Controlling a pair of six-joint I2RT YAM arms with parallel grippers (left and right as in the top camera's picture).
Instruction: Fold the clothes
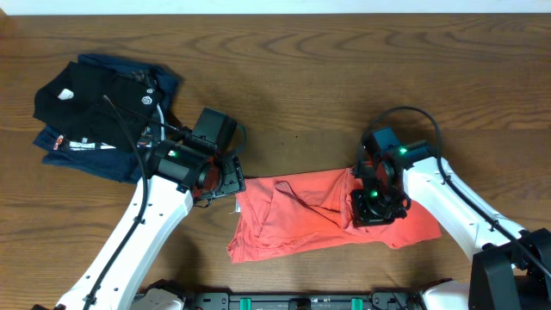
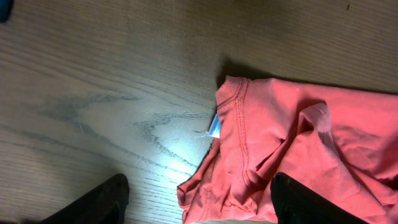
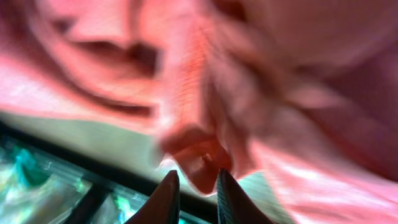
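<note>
The coral T-shirt (image 1: 301, 215) lies crumpled and partly folded on the wooden table, near the front edge. My left gripper (image 1: 225, 179) is at the shirt's left end. In the left wrist view its jaws (image 2: 199, 186) are wide open over the collar edge of the shirt (image 2: 311, 137), next to the small white neck label (image 2: 214, 127). My right gripper (image 1: 376, 207) is low over the shirt's right part. In the right wrist view its fingers (image 3: 198, 177) are close together, just above a fold of the coral cloth (image 3: 280, 93). The chest graphic is hidden.
A folded black garment with white print (image 1: 95, 103) lies on a navy garment (image 1: 86, 155) at the back left. The table's front edge with a dark rail (image 1: 301, 301) runs just below the shirt.
</note>
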